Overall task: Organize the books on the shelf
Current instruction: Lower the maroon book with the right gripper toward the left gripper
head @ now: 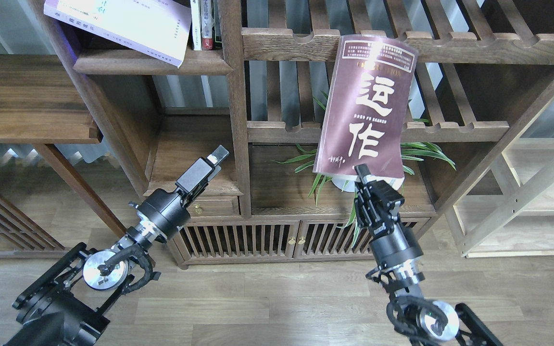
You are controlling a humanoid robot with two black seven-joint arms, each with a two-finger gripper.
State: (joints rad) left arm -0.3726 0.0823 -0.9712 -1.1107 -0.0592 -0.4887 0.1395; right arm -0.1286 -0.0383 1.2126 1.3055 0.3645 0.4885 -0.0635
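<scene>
While the walnut bookcase (235, 120) fills most of the frame, the maroon book (364, 105) sits centre-right, long axis near vertical, top leaning a bit right, cover facing the camera and bowed. One lavender-white book (128, 24) lies tilted on the solid shelf (149, 63) upper left, its top cut off, with a couple of thin upright books (202, 24) beside it. Right gripper (364, 174) pinches the maroon book's bottom edge. Left gripper (217, 156) is lower left; can't tell its jaw gap.
</scene>
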